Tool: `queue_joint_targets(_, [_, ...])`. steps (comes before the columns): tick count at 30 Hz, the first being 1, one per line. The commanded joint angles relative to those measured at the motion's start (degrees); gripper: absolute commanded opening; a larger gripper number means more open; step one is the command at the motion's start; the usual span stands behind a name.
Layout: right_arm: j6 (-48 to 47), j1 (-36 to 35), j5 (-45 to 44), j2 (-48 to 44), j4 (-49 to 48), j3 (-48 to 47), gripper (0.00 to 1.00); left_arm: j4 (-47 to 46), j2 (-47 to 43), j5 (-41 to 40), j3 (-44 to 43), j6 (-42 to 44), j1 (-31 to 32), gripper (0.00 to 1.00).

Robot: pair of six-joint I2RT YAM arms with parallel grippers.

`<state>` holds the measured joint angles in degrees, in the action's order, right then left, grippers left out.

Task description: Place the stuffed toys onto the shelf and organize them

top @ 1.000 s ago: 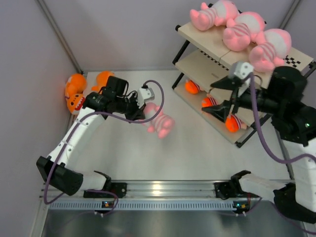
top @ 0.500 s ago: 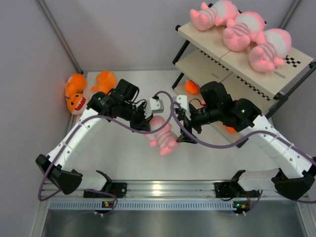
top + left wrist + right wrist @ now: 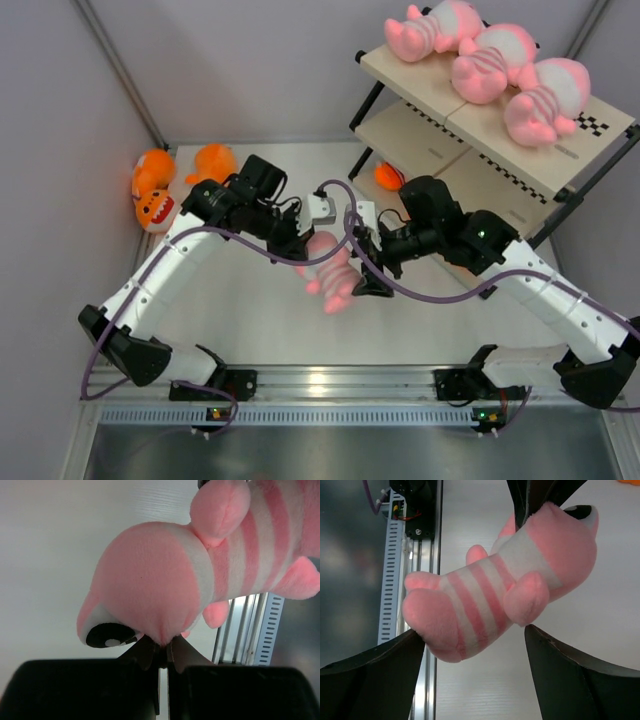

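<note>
My left gripper (image 3: 303,244) is shut on the head of a pink striped plush (image 3: 332,276) and holds it in the air above the table's middle. In the left wrist view the plush (image 3: 165,575) hangs from the pinched gripper (image 3: 162,647). My right gripper (image 3: 368,270) is open, with its jaws on either side of the plush's lower body. In the right wrist view the plush (image 3: 505,590) lies just above the gap of the gripper (image 3: 475,645), touching the left fingertip (image 3: 412,642). The shelf (image 3: 590,125) stands at the back right, with three pink plushes (image 3: 480,65) on its top board.
Three orange plushes (image 3: 155,190) lie on the table by the left wall. Another orange plush (image 3: 390,177) sits on the shelf's lowest board, the rest of that board hidden by my right arm. The metal rail (image 3: 330,395) runs along the near edge.
My right arm swung from the shelf to the middle, and its open jaws now bracket the plush. My left gripper carried the plush right and nearer.
</note>
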<state>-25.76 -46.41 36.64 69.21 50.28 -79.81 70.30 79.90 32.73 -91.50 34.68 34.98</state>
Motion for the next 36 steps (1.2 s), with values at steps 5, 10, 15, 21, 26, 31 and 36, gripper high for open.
queue_joint_targets(5, [11.69,-2.8,-2.61,-0.39,-16.35,5.54,0.28,0.19,0.08,4.62,-2.89,-1.01,0.26,0.0])
queue_joint_targets(10, [16.35,-3.24,-7.63,-2.5,-20.66,6.95,0.0,0.1,0.96,0.26,-3.5,-4.87,0.26,0.0])
queue_joint_targets(15, [17.49,-3.16,-15.18,-2.85,-22.42,4.76,0.0,-0.25,4.74,-18.98,-9.64,-12.86,0.18,0.49])
queue_joint_targets(21, [16.89,-1.14,-20.29,1.71,-20.67,-5.16,0.0,0.71,5.36,-42.47,-23.45,-22.19,0.17,0.98])
queue_joint_targets(26, [13.03,3.43,-19.33,9.79,-17.42,-23.4,0.0,-0.78,0.18,-55.99,-27.06,-18.43,-0.26,0.98])
queue_joint_targets(31, [11.87,8.16,-18.01,21.02,-13.03,-46.1,0.0,-0.69,-3.16,-59.97,-27.41,-15.87,-2.54,0.98])
queue_joint_targets(36, [15.29,16.95,-16.96,21.08,-15.55,-58.01,0.0,-0.69,-4.05,-58.06,-25.83,-15.43,-4.75,0.98])
